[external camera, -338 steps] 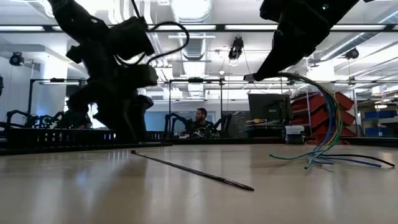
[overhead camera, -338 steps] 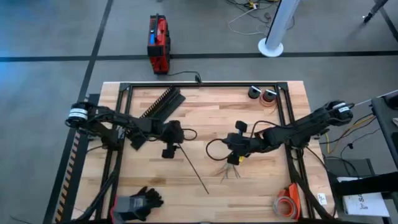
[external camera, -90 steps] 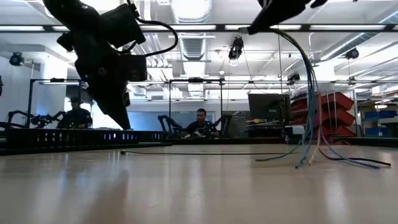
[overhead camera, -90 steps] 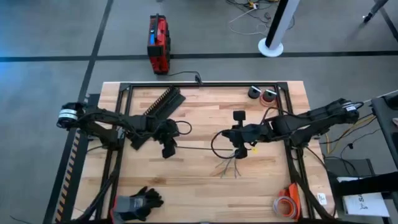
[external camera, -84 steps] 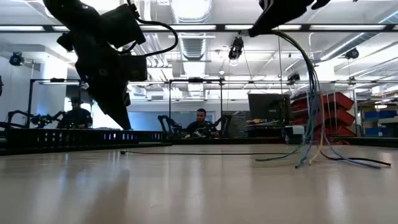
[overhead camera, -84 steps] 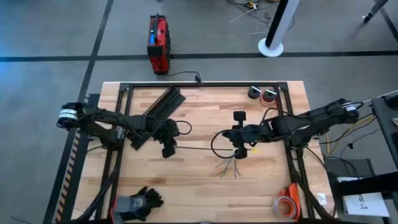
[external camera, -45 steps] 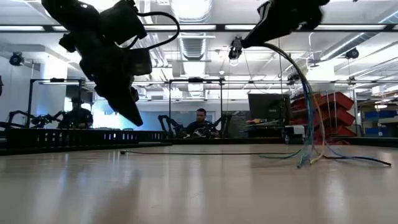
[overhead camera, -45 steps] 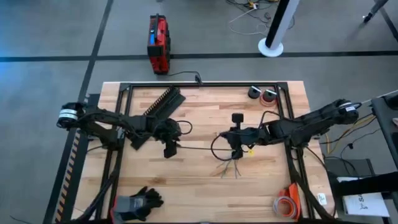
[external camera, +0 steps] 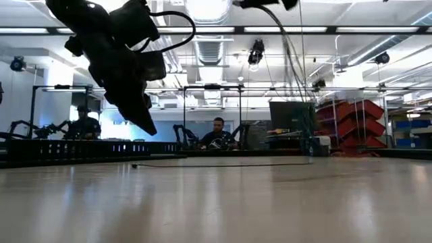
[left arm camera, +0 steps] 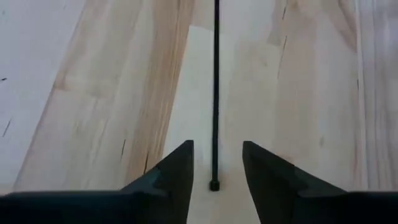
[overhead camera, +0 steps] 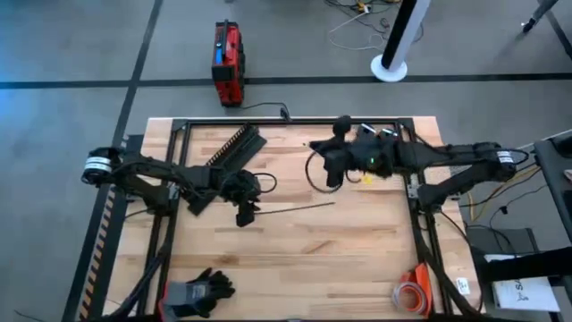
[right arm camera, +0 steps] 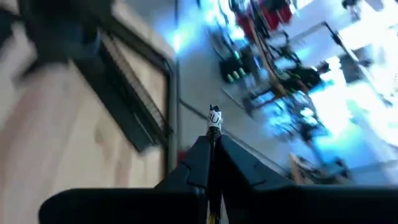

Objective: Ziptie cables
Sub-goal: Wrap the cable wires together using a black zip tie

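We note left tool [left arm camera: 216, 163] fingers apart, above zip tie [left arm camera: 216, 93] on table [overhead camera: 295, 259]; right tool [right arm camera: 211, 146] raised, clamped on cables [external camera: 291, 61].

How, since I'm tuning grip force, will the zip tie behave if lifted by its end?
Long and very thin, the zip tie probably droops when lifted. Lying flat on the table, its end below the open left gripper, it likely slides easily if nudged.

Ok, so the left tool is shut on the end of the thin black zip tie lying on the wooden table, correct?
Not shut. The left tool is open, its fingers above the end of the thin black zip tie lying on the wooden table, with gaps showing. The left wrist view shows it.
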Motion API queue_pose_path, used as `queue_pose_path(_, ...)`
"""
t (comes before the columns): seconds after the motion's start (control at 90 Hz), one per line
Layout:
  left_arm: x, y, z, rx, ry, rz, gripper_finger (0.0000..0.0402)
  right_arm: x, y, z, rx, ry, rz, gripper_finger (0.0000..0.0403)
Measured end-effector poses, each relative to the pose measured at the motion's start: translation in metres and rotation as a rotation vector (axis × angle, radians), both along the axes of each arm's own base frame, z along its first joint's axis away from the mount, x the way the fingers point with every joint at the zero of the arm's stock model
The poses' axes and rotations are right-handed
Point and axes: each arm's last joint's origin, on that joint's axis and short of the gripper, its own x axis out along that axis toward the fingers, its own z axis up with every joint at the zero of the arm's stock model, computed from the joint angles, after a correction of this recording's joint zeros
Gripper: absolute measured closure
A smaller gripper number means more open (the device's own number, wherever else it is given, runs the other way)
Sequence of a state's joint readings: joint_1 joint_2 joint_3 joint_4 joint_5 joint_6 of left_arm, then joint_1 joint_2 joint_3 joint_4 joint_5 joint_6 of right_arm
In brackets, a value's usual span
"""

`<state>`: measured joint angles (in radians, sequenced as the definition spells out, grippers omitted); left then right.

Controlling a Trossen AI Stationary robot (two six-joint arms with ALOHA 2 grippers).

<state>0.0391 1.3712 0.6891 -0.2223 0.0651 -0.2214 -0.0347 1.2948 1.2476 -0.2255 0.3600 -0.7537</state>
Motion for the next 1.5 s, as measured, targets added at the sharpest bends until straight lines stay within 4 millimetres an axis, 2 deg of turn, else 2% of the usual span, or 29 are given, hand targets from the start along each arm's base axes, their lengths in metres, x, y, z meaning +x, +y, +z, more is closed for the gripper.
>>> queue_pose_path(0.133,0.000,0.000,0.000,0.005,-0.003,0.004,0.0303,0.013,-0.016,-0.010,0.097,-0.037,0.076,0.0396)
queue_pose_path(0.3,0.000,0.000,0.000,-0.015,0.000,0.030,0.0314,0.044,-0.015,-0.050,0.182,0.018,0.177,0.0396)
queue_pose_path(0.444,-0.001,0.000,-0.001,-0.026,0.005,0.043,0.0323,0.070,-0.001,-0.081,0.196,0.050,0.216,0.0396)
queue_pose_path(0.667,-0.003,-0.001,-0.004,-0.026,0.015,0.037,0.0322,0.087,0.038,-0.123,0.251,0.167,0.293,0.0396)
queue_pose_path(0.778,-0.004,-0.001,-0.008,-0.005,0.007,0.054,0.0323,0.089,0.056,-0.134,0.275,0.203,0.328,0.0396)
queue_pose_path(0.9,-0.008,0.000,-0.015,0.013,-0.008,0.069,0.0325,0.088,0.058,-0.129,0.233,0.173,0.281,0.0396)
queue_pose_path(1.011,-0.009,0.000,-0.019,0.013,-0.030,0.069,0.0326,0.085,0.043,-0.111,0.156,0.083,0.113,0.0396)
queue_pose_path(1.122,-0.009,0.000,-0.021,0.020,-0.049,0.064,0.0326,0.085,0.017,-0.096,0.152,-0.036,-0.033,0.0396)
queue_pose_path(1.311,0.000,0.002,-0.011,0.104,-0.196,0.084,0.0326,0.086,-0.054,-0.079,0.310,-0.327,-0.221,0.0396)
queue_pose_path(1.411,0.003,0.006,-0.007,0.209,-0.229,0.122,0.0326,0.087,-0.093,-0.072,0.386,-0.451,-0.217,0.0396)
queue_pose_path(1.5,0.006,0.010,0.002,0.307,-0.247,0.172,0.0326,0.087,-0.122,-0.058,0.385,-0.509,-0.164,0.0396)
